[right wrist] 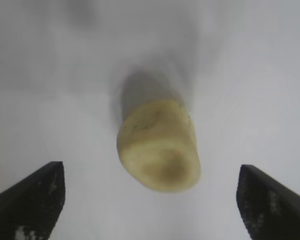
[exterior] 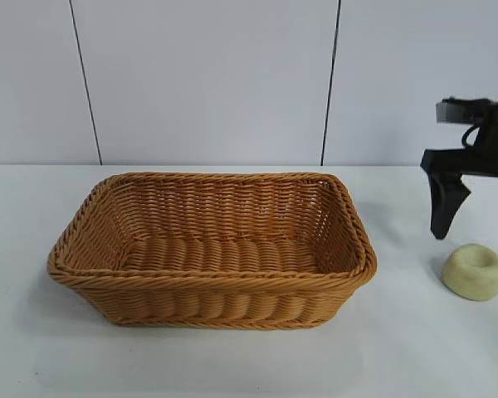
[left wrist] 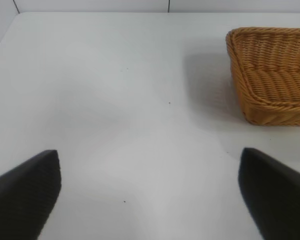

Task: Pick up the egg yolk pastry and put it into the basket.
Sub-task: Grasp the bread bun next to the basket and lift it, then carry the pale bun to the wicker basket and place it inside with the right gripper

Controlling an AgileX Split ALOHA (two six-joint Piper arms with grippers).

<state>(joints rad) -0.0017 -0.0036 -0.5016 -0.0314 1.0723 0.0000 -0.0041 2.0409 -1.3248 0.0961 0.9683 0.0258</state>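
Observation:
The egg yolk pastry (exterior: 475,271), a small pale yellow bun with a dimple in its top, lies on the white table to the right of the basket (exterior: 207,280). The basket is large, orange-brown wicker, and holds nothing. My right gripper (exterior: 476,235) hangs open just above the pastry, not touching it. In the right wrist view the pastry (right wrist: 157,145) lies on the table between and just beyond the spread fingertips of the right gripper (right wrist: 149,170). My left gripper (left wrist: 149,155) is open and empty over bare table, out of the exterior view, with the basket's corner (left wrist: 260,100) farther off.
The white table (exterior: 232,365) runs to a white panelled wall (exterior: 207,83) behind the basket. The basket's right wall stands close to the left of the pastry.

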